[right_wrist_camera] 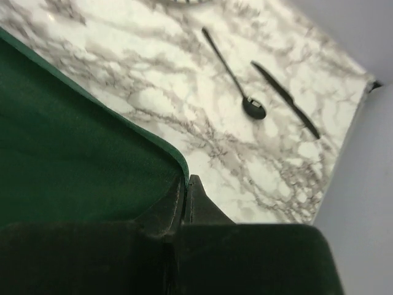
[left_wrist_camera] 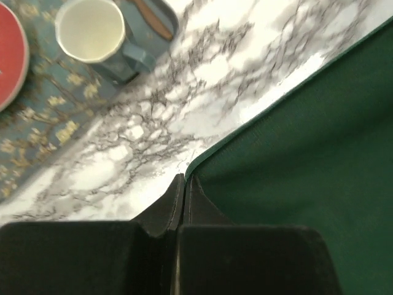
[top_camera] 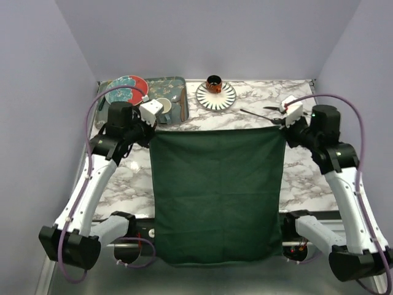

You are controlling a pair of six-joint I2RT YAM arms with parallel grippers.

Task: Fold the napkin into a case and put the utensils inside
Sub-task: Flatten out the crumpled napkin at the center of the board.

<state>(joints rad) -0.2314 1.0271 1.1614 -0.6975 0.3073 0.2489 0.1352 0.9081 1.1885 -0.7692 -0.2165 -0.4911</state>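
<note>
As both arms are stretched forward, the left gripper [left_wrist_camera: 184, 186] and right gripper [right_wrist_camera: 186, 183] — clenched — pinch corners of the dark green cloth napkin [top_camera: 215, 190].

Pale lilac walls [top_camera: 202, 37] on three sides; marble tabletop [top_camera: 304, 175] (grey-veined).

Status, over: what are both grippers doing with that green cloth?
Left gripper shut on napkin, far-left corner; right gripper shut on far-right. Napkin unfolded, overhanging table near edge. Utensils clear, beyond right gripper.

Pinched napkin [left_wrist_camera: 295, 160] corner hidden between left gripper [left_wrist_camera: 183, 181] fingers; red plate [left_wrist_camera: 9, 55] cut by frame edge; utensils [top_camera: 255, 115] too small overhead.
</note>
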